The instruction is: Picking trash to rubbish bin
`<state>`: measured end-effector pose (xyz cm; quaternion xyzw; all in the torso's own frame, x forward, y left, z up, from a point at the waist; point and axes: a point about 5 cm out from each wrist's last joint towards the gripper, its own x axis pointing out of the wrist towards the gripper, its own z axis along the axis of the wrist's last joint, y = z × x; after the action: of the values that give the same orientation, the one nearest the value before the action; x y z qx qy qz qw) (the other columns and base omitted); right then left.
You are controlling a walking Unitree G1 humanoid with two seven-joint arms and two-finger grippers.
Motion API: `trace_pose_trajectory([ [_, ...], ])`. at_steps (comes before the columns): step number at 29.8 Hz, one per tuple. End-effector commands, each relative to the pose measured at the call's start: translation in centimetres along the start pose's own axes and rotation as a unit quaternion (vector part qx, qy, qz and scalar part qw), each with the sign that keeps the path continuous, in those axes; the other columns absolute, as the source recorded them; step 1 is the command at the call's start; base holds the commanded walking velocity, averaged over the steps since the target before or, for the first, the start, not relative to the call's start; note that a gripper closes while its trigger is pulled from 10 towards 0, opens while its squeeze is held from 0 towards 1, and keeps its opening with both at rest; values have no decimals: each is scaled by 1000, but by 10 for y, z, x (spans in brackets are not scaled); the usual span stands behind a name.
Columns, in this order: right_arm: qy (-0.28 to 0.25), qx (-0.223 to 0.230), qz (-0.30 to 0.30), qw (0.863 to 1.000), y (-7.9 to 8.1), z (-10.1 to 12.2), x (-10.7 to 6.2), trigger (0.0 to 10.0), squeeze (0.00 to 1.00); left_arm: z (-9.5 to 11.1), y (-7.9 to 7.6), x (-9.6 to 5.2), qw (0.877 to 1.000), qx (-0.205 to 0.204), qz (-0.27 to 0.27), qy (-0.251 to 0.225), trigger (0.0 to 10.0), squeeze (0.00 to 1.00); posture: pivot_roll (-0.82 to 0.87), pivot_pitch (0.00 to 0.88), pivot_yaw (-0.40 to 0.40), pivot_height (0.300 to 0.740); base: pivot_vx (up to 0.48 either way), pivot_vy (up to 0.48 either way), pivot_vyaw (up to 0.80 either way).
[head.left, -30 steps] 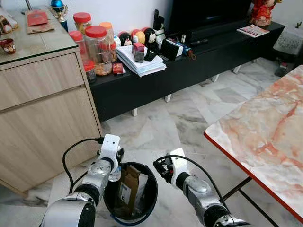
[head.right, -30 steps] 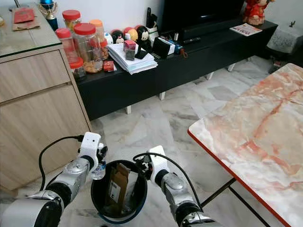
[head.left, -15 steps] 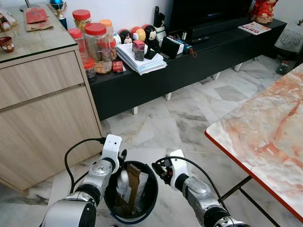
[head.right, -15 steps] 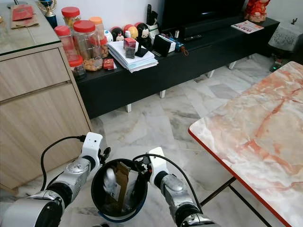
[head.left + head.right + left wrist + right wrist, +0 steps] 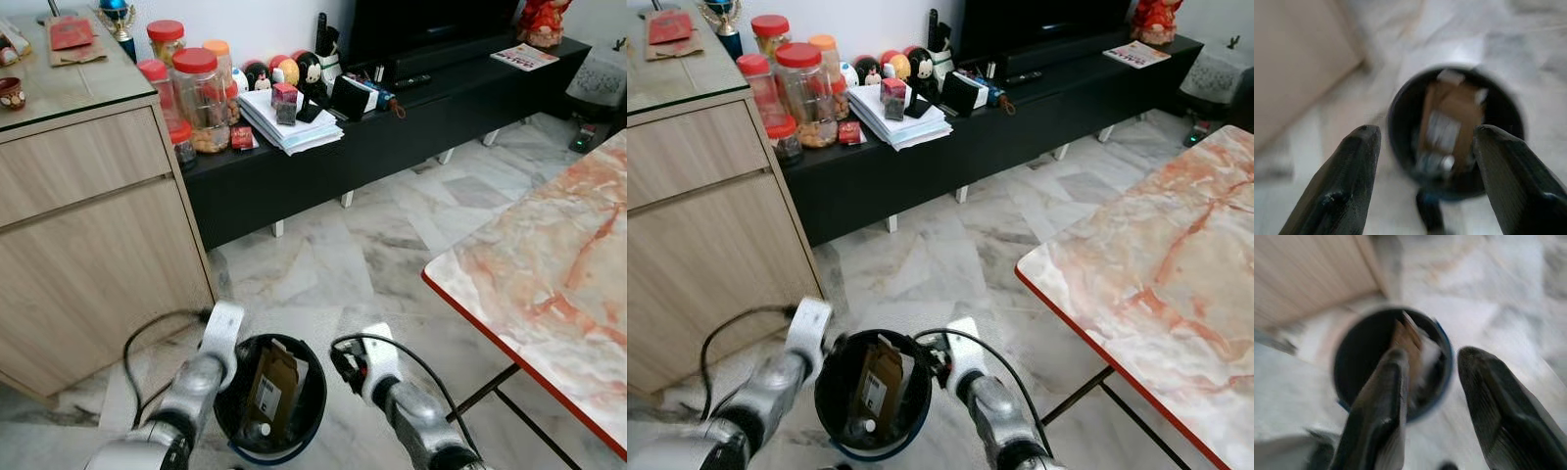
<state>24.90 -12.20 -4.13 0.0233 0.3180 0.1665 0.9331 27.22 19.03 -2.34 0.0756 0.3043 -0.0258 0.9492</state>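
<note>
A black round bin (image 5: 315,387) with a blue rim stands on the marble floor just in front of me. Inside it a brown cardboard box (image 5: 274,382) stands upright, and a clear bottle (image 5: 262,428) lies low beside it. My left gripper (image 5: 1425,142) hovers open over the bin's left side, nothing between its fingers (image 5: 1349,171). My right gripper (image 5: 1432,382) hangs open at the bin's right rim, also holding nothing. Both wrist views are blurred and look down into the bin (image 5: 1398,110).
A wooden cabinet (image 5: 88,245) stands close on the left. A black TV bench (image 5: 411,117) with jars (image 5: 201,93) and stacked papers (image 5: 289,127) runs along the back. A marble table with a red edge (image 5: 549,274) juts in at the right. Open floor lies between.
The left gripper, shut on the clear bottle at the bin's rim a second ago, has let go; the bottle has dropped into the bin. Both arms have drawn back toward me.
</note>
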Motion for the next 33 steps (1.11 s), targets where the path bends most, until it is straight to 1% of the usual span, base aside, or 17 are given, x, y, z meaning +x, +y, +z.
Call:
trace_pose_trajectory([
  [1,32,23,-48,998,-11,-18,-7,10000,0,-14,14,-5,998,-48,42,18,10000,0,13,70,-48,740,0,0,0],
  [2,46,34,-62,996,-15,-27,-11,10000,0,-23,20,-9,995,-72,60,25,10000,0,20,65,-45,740,0,0,0],
  [3,46,34,-62,996,-15,-27,-11,10000,0,-23,20,-9,995,-72,60,25,10000,0,20,65,-45,740,0,0,0],
  [5,61,37,-70,995,-17,-37,-16,10000,0,-32,26,-13,991,-97,83,32,10000,0,27,60,-46,740,0,0,0],
  [6,61,37,-70,995,-17,-37,-16,10000,0,-32,26,-13,991,-97,83,32,10000,0,27,60,-46,740,0,0,0],
  [7,80,43,-85,992,-19,-49,-22,10000,0,-44,30,-18,988,-104,101,45,10000,0,29,57,-46,740,0,0,0],
  [8,86,45,-90,991,-20,-53,-24,10000,0,-48,32,-20,988,-105,106,49,10000,0,29,57,-46,740,0,0,0],
  [9,86,45,-90,991,-20,-53,-24,10000,0,-48,32,-20,988,-105,106,49,10000,0,29,57,-46,740,0,0,0],
  [10,92,50,-100,989,-22,-59,-27,10000,0,-51,33,-22,986,-107,113,53,10000,0,31,54,-47,740,0,0,0],
  [11,99,66,-116,986,-25,-66,-31,10000,0,-55,36,-24,985,-109,120,55,10000,0,34,53,-49,740,0,0,0],
  [12,99,66,-116,986,-25,-66,-31,10000,0,-55,36,-24,985,-109,120,55,10000,0,34,53,-49,740,0,0,0],
  [14,110,86,-139,980,-29,-76,-38,10000,0,-62,37,-27,986,-84,123,69,10000,0,34,55,-46,740,0,0,0],
  [17,122,95,-148,977,-30,-83,-42,10000,0,-70,37,-31,986,-70,127,85,10000,0,19,58,-44,740,0,0,0],
  [21,128,99,-151,975,-29,-87,-44,10000,0,-75,36,-33,984,-74,135,93,10000,0,22,59,-46,740,0,0,0],
  [25,120,105,-156,975,-28,-84,-42,10000,0,-78,35,-34,983,-81,133,100,10000,0,21,60,-46,740,0,0,0],
  [33,114,105,-158,975,-26,-80,-39,10000,0,-80,37,-35,982,-77,136,103,10000,0,12,52,-40,740,0,0,0],
])
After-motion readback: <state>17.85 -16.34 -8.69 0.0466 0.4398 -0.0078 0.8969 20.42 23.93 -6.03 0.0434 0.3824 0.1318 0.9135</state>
